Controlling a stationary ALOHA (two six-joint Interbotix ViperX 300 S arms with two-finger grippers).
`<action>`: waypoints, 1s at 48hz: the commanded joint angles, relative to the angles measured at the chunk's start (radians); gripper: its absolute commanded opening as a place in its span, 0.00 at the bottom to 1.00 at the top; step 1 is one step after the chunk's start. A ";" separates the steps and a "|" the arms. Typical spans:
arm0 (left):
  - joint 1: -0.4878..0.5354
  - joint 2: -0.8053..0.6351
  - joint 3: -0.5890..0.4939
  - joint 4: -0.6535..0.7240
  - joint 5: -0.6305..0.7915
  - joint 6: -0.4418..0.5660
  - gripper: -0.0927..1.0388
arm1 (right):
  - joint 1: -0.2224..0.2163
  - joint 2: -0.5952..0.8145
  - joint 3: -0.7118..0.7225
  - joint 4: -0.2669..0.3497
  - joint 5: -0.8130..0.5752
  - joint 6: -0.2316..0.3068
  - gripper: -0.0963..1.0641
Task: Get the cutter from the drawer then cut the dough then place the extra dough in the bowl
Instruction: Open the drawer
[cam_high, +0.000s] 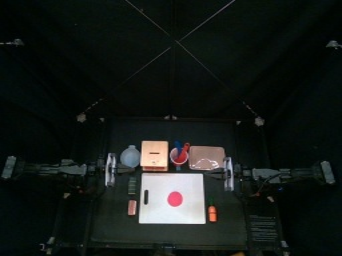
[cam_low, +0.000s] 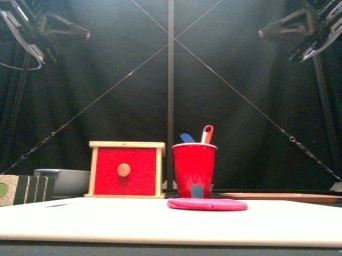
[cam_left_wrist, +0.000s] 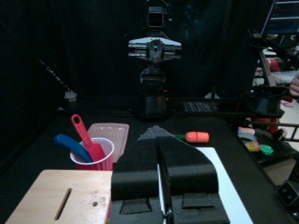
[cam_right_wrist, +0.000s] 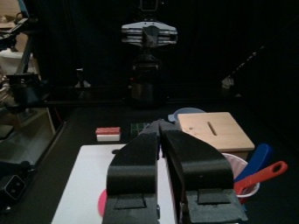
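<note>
- Left pincer (cam_left_wrist: 160, 133): jaws pressed together, nothing between them. It hangs above the left edge of the tabletop (cam_high: 107, 228), clear of every object.
- Right pincer (cam_right_wrist: 162, 130): jaws together as well, holding nothing. It hangs above the right edge of the tabletop and faces the left one across the things.
- White cutting board (cam_high: 174, 183) lies flat at the front centre of the tabletop.
- Dough (cam_high: 174, 198): a flat red disc, whole, lying near the middle of the board. Neither pincer touches it.
- Wooden box (cam_high: 154, 155) stands behind the board. Its red drawer front (cam_low: 127, 170) sits flush in the frame, and the inside of the drawer cannot be seen.
- Bowl (cam_high: 131, 157), blue-grey, stands just beside the box on its left.
- Red cup (cam_low: 194, 168) stands just to the right of the box, upright. A blue knife (cam_low: 187, 138) and a red knife (cam_low: 206, 133) stick up out of it.
- Pink tray (cam_high: 205, 155) lies to the right of the cup.
- Small red toy (cam_high: 132, 207) lies on the tabletop just off the board's left edge.
- Orange toy (cam_high: 211, 213) lies just off the board's right edge.
</note>
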 joint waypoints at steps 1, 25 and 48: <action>-0.006 0.041 -0.023 -0.051 0.014 -0.009 0.13 | -0.006 0.060 0.002 -0.002 -0.002 0.005 0.14; -0.028 0.233 0.069 -0.703 -0.023 -0.077 0.13 | -0.187 0.778 -0.407 -0.167 -0.245 -0.041 0.16; -0.109 0.468 0.034 -0.784 -0.235 -0.189 0.13 | -0.301 1.325 -0.890 -0.295 -0.259 -0.031 0.23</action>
